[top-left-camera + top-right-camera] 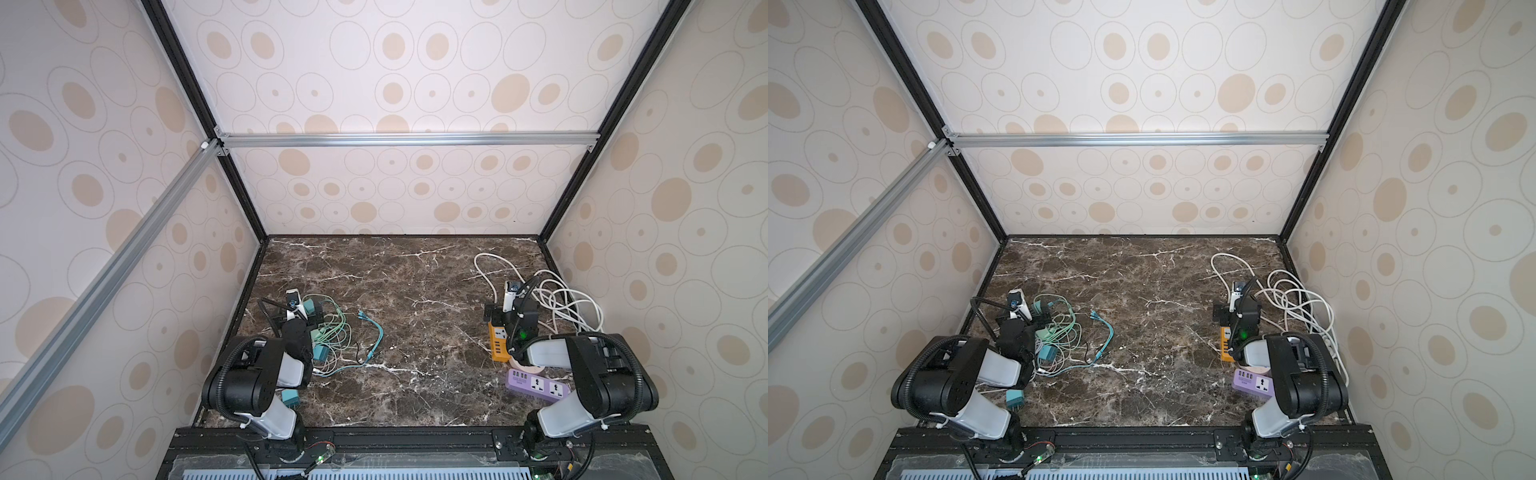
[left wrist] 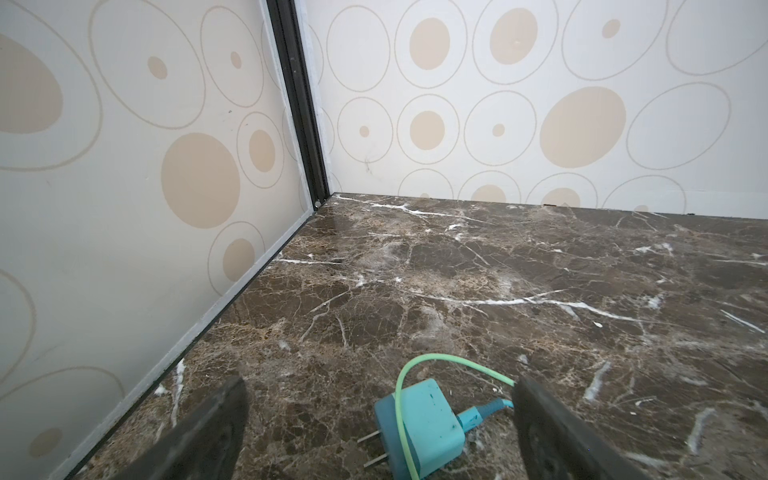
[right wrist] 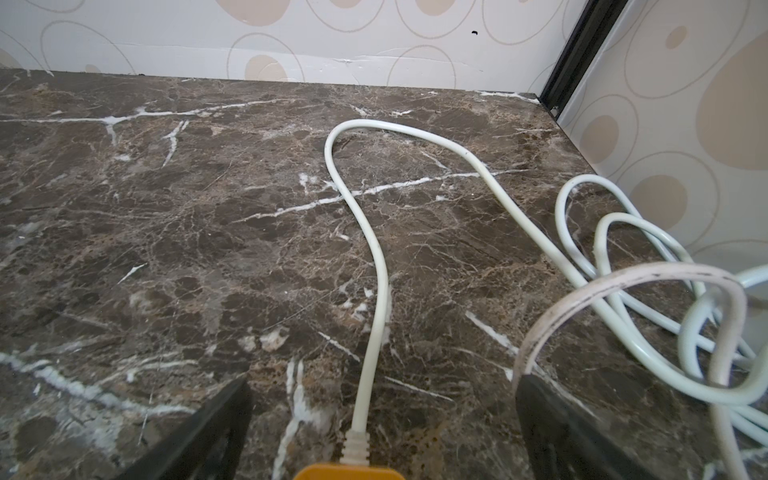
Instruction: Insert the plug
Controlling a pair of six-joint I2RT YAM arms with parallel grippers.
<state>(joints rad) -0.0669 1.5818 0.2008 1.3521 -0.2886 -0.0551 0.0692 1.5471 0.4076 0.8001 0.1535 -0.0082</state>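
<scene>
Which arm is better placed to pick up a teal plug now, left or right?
Left. The left hand is open right over a teal plug on the table. The right hand, also open, is over the orange power strip and its white cord, across the table from that plug.

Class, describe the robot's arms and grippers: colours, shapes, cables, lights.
The left arm and right arm have black joint housings, pale grey shells and ribbed black cable hoses; a green light glows on the right. The left gripper and right gripper have flat black fingers.
</scene>
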